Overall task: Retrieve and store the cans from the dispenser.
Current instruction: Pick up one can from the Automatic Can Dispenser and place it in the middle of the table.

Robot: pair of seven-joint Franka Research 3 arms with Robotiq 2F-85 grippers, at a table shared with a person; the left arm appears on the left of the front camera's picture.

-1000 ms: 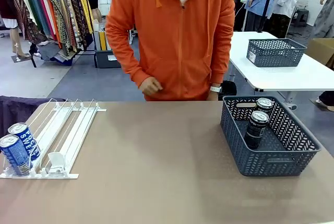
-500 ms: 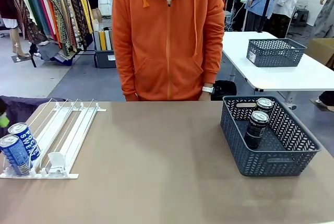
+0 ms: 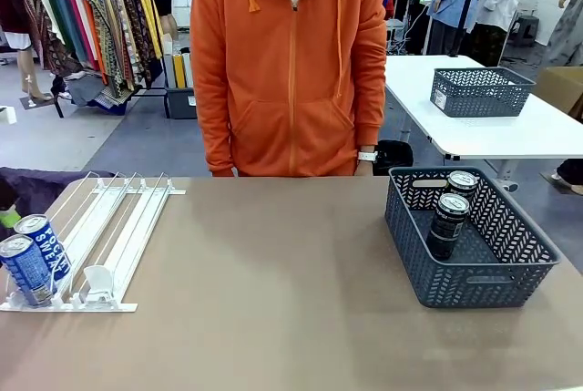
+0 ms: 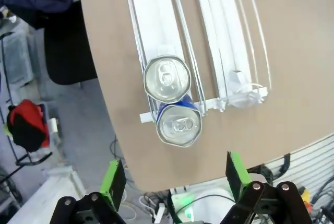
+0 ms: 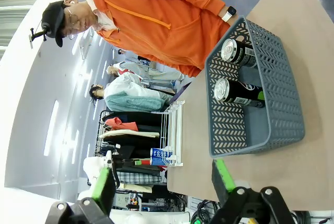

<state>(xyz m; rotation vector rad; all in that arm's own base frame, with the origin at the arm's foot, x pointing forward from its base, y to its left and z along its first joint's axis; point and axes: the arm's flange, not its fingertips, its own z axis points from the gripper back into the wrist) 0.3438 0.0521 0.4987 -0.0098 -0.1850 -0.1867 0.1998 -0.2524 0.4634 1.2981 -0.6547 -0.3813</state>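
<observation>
Your front camera sits on the robot's side and faces across the table (image 3: pixel 273 272) at the person (image 3: pixel 291 72), with the dispenser (image 3: pixel 135 227) near left and the basket (image 3: pixel 474 300) near right. Your left wrist camera looks almost straight down from close above the dispenser's front end and the table edge, its fingers (image 4: pixel 114 182) at the bottom of the frame. Your right wrist camera is rolled sideways and stands farther back, looking over the basket toward the person. All three share the dispenser and its cans (image 4: pixel 167 78); front and right wrist also share the basket.
</observation>
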